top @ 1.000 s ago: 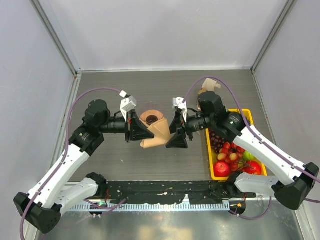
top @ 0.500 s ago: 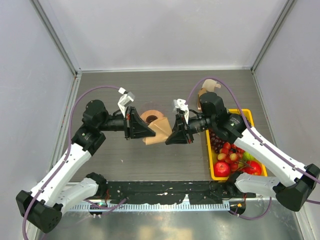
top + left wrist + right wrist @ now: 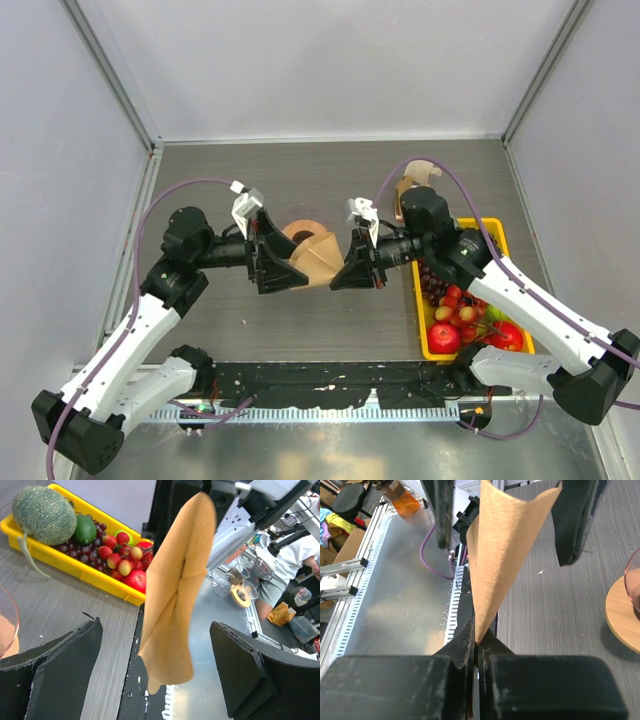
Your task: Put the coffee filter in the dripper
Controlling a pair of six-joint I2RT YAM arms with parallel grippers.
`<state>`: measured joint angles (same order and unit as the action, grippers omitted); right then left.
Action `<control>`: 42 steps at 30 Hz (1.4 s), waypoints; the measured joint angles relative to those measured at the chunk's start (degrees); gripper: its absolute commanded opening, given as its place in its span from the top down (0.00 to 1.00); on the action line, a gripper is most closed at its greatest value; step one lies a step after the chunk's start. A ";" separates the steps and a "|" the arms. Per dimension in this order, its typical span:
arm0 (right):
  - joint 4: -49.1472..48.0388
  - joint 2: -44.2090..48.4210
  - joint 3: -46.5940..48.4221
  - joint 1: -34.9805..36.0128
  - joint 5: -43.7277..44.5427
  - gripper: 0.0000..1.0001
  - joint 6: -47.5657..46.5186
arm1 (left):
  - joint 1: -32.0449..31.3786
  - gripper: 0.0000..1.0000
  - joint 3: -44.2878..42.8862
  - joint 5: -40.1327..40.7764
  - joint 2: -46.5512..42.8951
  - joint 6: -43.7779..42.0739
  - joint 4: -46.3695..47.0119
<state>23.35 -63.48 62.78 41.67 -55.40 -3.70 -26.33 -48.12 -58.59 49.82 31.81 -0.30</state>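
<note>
One coffee filter (image 3: 505, 545) tight in right claw (image 3: 476, 642); left claw (image 3: 155, 630) agape; dripper (image 3: 298, 233) half-hidden.

Left arm (image 3: 140, 320) rises from lower left of the top view to an elbow at mid-left, with the forearm running right. Right arm (image 3: 530, 300) mirrors it from lower right. The grippers face each other at frame centre, close together. Left gripper (image 3: 288, 263): fingers (image 3: 60, 675) spread wide, gripping nothing. Right gripper (image 3: 476, 647): jaws pressed together, pinching the narrow end of the coffee filter (image 3: 505, 545).
</note>
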 measured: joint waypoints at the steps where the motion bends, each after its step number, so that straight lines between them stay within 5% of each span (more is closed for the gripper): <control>1: -0.61 0.00 -0.11 0.00 -0.13 0.95 0.83 | -0.31 0.01 0.50 0.39 -0.02 -0.35 -0.02; 5: -3.80 -0.09 -0.70 0.00 -1.27 0.95 4.22 | -1.46 0.03 1.81 1.75 0.52 -0.76 -0.63; 18: -6.62 -1.31 -1.62 -0.07 2.49 0.95 8.20 | -2.56 1.00 2.08 1.49 0.81 1.31 0.68; 23: -6.12 -1.29 -1.62 -0.28 3.06 0.95 7.65 | -2.14 0.99 2.08 1.55 0.66 0.70 -0.44; 25: -5.60 -1.29 -1.62 -0.24 3.08 0.94 6.75 | -2.08 0.46 2.08 1.53 0.68 0.68 -0.90; 27: -4.90 -1.22 -1.62 -0.28 2.89 0.95 5.66 | -1.97 0.28 1.97 1.09 0.63 -0.11 -1.60; 36: 4.44 0.52 -1.49 -0.50 -0.79 0.95 -3.91 | 7.67 0.33 0.02 -4.11 -2.47 -1.92 -6.21; 42: 7.48 0.61 -1.49 -0.04 -4.02 0.95 -6.86 | 8.24 0.35 -0.59 -4.70 -3.52 -2.69 -6.14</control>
<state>30.83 -62.87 61.30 41.63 -59.42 -10.57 -18.09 -48.71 -63.29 46.30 29.12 -6.44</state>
